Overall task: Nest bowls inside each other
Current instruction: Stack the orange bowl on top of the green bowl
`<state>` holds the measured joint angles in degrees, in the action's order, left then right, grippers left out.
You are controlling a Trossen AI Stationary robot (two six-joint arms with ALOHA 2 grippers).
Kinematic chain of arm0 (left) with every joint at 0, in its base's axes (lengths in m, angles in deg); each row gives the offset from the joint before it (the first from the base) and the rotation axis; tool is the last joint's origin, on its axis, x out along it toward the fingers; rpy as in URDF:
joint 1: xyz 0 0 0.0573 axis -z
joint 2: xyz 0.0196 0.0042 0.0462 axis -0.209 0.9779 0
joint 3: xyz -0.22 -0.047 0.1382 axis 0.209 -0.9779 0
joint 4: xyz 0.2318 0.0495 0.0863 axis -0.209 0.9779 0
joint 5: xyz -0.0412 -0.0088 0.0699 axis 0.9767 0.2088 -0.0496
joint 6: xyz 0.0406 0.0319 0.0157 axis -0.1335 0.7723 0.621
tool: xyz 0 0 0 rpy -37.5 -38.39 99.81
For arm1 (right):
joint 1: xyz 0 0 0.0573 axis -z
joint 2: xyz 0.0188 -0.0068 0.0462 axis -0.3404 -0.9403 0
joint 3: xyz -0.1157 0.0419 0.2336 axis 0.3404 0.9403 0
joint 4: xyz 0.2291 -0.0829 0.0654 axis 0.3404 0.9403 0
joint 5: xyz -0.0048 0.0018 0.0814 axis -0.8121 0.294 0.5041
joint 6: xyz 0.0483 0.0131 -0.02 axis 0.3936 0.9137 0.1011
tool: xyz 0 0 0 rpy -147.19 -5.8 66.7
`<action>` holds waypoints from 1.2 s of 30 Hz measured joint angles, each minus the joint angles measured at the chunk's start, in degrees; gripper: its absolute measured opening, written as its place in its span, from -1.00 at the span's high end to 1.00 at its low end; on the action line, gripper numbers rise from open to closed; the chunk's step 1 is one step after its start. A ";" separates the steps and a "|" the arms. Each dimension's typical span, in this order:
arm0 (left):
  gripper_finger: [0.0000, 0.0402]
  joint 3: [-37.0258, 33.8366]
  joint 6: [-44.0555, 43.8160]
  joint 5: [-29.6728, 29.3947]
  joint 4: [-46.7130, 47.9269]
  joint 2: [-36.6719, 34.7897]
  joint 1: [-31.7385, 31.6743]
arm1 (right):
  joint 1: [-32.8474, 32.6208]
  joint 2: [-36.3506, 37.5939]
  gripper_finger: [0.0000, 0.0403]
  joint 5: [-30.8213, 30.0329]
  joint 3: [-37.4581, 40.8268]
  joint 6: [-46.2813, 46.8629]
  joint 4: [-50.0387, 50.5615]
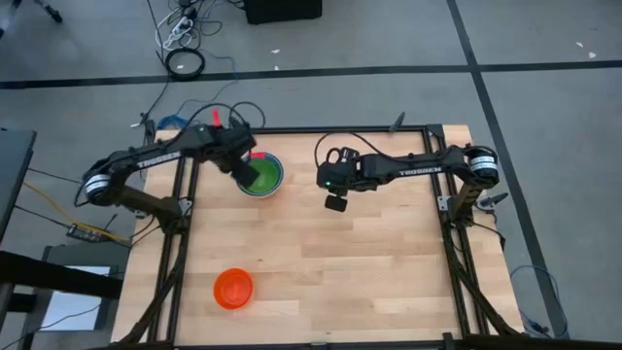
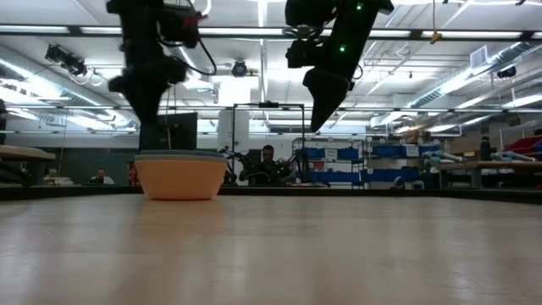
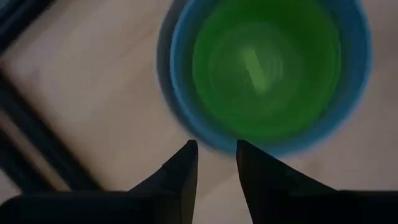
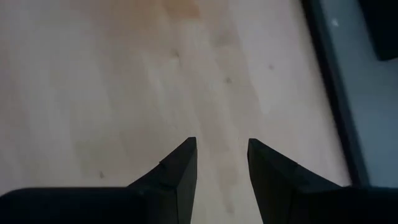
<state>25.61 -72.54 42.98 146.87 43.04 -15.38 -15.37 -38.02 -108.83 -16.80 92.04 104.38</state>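
A stack of nested bowls (image 1: 262, 177) stands at the table's far left. From above its inside is green (image 3: 267, 68) within a blue rim (image 3: 180, 81); from the side its outer bowl is yellow-orange (image 2: 180, 178). My left gripper (image 3: 216, 146) hovers open just above the stack's rim, holding nothing. A single red-orange bowl (image 1: 233, 289) sits alone near the front left. My right gripper (image 4: 222, 144) hangs open over bare wood at the table's middle (image 1: 336, 197), well above the top (image 2: 324, 106).
Black frame rails (image 1: 180, 204) run along the table's left and right sides (image 1: 449, 209) and along its far edge. Bare wood lies between the stack and the single bowl and across the table's right half.
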 joint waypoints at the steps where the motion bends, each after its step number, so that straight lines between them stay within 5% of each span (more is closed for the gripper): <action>1: 0.40 -0.51 -1.28 -0.19 1.30 -1.52 1.30 | 0.00 0.54 0.36 -0.73 0.03 0.24 0.74; 10: 0.40 -9.39 -20.40 4.96 4.26 -16.71 21.03 | 0.08 13.80 0.36 -3.83 8.21 4.97 -0.24; 15: 0.40 -12.65 -30.52 5.90 2.56 -19.37 33.98 | 0.93 23.22 0.36 -3.86 13.68 8.49 -2.34; 22: 0.40 -13.86 -25.99 11.27 -6.08 -15.30 48.24 | 1.27 30.02 0.36 -3.53 18.86 10.07 -7.17; 36: 0.40 -13.95 -26.81 6.24 -11.47 -0.50 63.15 | 1.27 28.13 0.36 -1.21 21.02 11.52 -8.40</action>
<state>11.66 -99.35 49.23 135.40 42.54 47.77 -14.10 -9.89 -110.04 4.22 103.57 95.98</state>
